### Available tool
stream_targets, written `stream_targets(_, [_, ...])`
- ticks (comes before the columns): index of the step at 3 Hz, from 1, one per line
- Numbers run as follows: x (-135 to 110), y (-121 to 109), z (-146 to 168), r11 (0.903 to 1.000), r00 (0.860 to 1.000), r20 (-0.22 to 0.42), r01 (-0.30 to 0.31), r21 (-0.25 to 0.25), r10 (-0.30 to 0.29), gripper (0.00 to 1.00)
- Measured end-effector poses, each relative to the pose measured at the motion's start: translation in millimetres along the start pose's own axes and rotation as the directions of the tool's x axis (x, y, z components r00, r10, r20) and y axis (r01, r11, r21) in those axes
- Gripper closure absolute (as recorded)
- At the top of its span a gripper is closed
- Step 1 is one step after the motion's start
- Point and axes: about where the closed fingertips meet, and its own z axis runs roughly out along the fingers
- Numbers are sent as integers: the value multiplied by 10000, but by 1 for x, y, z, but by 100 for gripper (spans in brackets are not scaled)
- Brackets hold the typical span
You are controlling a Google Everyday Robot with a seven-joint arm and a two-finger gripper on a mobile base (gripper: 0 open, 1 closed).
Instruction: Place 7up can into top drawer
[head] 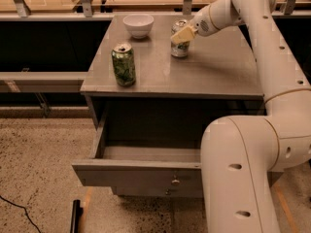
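The 7up can (179, 48), pale silver with a silver top, stands upright on the grey cabinet top (214, 72), towards the back. My gripper (181, 34) reaches in from the right and sits against the can's upper part, hiding some of it. The top drawer (138, 173) is pulled open below the cabinet top. Its front panel bears a small round knob (175, 181), and the part of its inside that shows holds nothing.
A dark green patterned can (123, 65) stands near the cabinet top's front left. A white bowl (138, 24) sits at the back, left of the 7up can. My white arm (243, 178) fills the lower right and covers the drawer's right end. A black cable (19, 212) lies on the speckled floor.
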Motion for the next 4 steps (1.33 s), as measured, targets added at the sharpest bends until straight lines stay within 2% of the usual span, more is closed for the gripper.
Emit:
stream_targets(1, [-5, 7, -15, 9994, 9996, 116, 267, -234, -265, 87])
stream_targets(2, [-17, 20, -57, 9948, 9950, 582, 845, -560, -813, 100])
stream_targets(3, [-15, 32, -101, 9942, 9944, 635, 879, -615, -840, 100])
stream_targets(4, [-17, 49, -147, 9967, 9931, 962, 715, -385, -675, 100])
